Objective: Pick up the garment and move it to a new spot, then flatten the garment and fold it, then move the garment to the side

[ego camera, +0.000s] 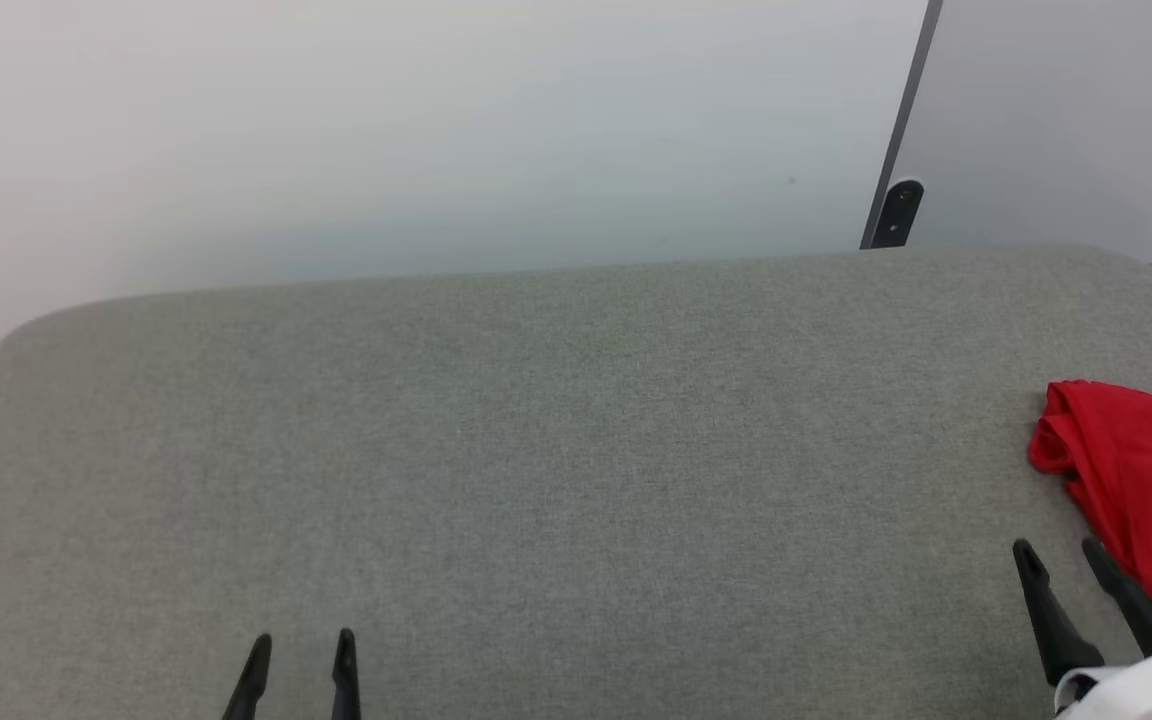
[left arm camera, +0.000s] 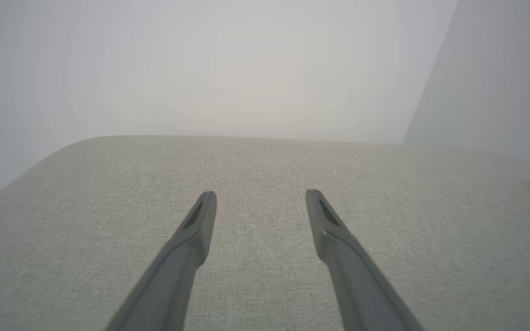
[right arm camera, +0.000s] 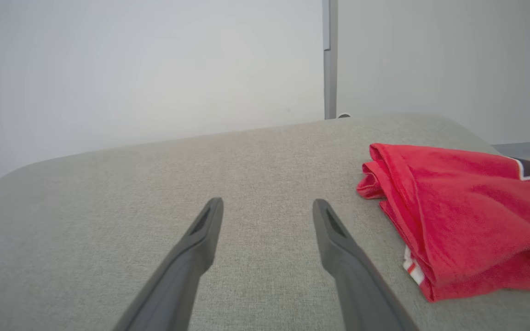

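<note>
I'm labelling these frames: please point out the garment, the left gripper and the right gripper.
garment [right arm camera: 467, 220]: right wrist view, on its folded red body.
left gripper [left arm camera: 260, 193]: left wrist view, midway between its spread fingertips.
right gripper [right arm camera: 268, 201]: right wrist view, midway between its spread fingertips.

- The worktop [ego camera: 536, 420] is a broad, flat surface covered in grey woven cloth, with rounded far corners.
- A red shirt [ego camera: 1131, 480] lies on it as a folded bundle at the right edge, running out of the head view.
- In the right wrist view the shirt's layered folds face left. A strip of red-and-white trim shows at its near edge, and black, white-outlined lettering at its far right.
</note>
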`<state>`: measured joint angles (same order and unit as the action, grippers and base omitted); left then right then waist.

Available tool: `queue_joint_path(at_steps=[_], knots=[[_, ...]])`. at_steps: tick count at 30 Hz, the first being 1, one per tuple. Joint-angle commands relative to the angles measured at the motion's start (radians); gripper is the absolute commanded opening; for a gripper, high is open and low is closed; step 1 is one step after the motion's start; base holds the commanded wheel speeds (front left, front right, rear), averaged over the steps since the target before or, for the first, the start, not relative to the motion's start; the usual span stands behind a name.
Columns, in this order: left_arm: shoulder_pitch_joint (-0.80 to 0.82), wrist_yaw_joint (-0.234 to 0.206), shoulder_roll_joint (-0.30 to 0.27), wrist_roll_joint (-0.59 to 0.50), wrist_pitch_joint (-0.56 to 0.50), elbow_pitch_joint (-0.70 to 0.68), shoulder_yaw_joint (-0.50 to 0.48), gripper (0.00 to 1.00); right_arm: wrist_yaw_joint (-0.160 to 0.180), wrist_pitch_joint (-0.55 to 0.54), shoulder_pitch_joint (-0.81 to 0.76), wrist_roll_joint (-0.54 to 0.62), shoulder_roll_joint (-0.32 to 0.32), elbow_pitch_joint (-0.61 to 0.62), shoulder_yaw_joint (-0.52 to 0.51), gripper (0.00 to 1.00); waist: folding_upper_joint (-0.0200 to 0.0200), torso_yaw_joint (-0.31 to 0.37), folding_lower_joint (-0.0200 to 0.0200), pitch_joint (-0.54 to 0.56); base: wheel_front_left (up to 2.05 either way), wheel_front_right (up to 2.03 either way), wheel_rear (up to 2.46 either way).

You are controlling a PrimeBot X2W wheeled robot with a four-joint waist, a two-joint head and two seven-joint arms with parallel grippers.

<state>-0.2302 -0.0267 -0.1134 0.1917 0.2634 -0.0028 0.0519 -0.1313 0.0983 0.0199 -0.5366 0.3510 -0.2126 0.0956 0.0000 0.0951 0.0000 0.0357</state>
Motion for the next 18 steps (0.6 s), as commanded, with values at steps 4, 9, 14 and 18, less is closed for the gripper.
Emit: queue_joint_path(at_steps=[4, 9, 14, 18], knots=[[-0.072, -0.02, 0.003, -0.009, 0.001, -0.073, -0.007, 1.0, 0.001, -0.077, -0.094, 0.054, -0.067, 0.137, -0.076, 1.0, 0.0, -0.004, 0.0, 0.007, 0.0, 0.0, 0.0], [-0.105, -0.034, 0.002, -0.01, -0.004, -0.117, -0.009, 1.0, 0.001, -0.123, -0.142, 0.087, -0.108, 0.22, -0.112, 1.0, 0.0, -0.006, 0.0, 0.008, 0.0, 0.0, 0.0], [-0.114, -0.04, 0.002, 0.003, -0.016, -0.136, -0.011, 1.0, 0.001, -0.159, -0.164, 0.098, -0.129, 0.275, -0.132, 1.0, 0.0, 0.0, 0.0, 0.008, 0.0, 0.0, 0.0], [-0.111, -0.043, 0.004, 0.007, -0.018, -0.141, -0.006, 1.0, 0.001, -0.176, -0.175, 0.104, -0.137, 0.296, -0.141, 1.0, 0.0, 0.004, 0.0, 0.005, 0.0, 0.0, 0.0]])
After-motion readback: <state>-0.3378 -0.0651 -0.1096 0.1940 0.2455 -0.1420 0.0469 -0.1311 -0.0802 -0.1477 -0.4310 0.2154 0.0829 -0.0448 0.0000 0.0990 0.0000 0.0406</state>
